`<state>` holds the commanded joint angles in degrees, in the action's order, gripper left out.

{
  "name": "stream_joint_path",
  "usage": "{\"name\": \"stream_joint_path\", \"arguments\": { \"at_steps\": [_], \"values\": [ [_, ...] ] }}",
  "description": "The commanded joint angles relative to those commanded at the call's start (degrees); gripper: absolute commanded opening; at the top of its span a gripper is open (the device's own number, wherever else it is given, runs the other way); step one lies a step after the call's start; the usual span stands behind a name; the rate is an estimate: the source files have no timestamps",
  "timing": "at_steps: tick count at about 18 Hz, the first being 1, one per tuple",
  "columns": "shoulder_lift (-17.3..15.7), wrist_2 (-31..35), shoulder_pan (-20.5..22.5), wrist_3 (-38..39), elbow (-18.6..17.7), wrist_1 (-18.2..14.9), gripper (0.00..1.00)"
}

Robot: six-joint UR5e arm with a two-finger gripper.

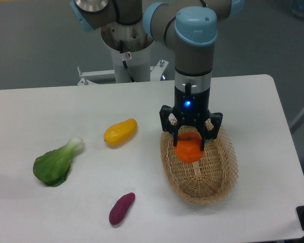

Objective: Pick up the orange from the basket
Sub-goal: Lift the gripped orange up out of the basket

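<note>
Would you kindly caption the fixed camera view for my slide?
UR5e claw holds the orange above the wicker basket on the white table.

Basket [219,174] was woven wicker, rough and lacy at the rim. Orange [188,150] looked smooth, a bit waxy. Gripper [189,145] was matt black plastic, the table [66,212] plain matt white, the mango [120,131] glossy.

Orange held above basket; top open; mango [120,131] well apart.
</note>
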<state>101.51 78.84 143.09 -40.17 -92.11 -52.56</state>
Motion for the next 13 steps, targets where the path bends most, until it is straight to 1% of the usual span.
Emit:
{"name": "stream_joint_path", "arguments": {
  "at_steps": [13],
  "values": [
    [0.09,0.00,-0.09,-0.79,0.00,0.18,0.60]
  ]
}}
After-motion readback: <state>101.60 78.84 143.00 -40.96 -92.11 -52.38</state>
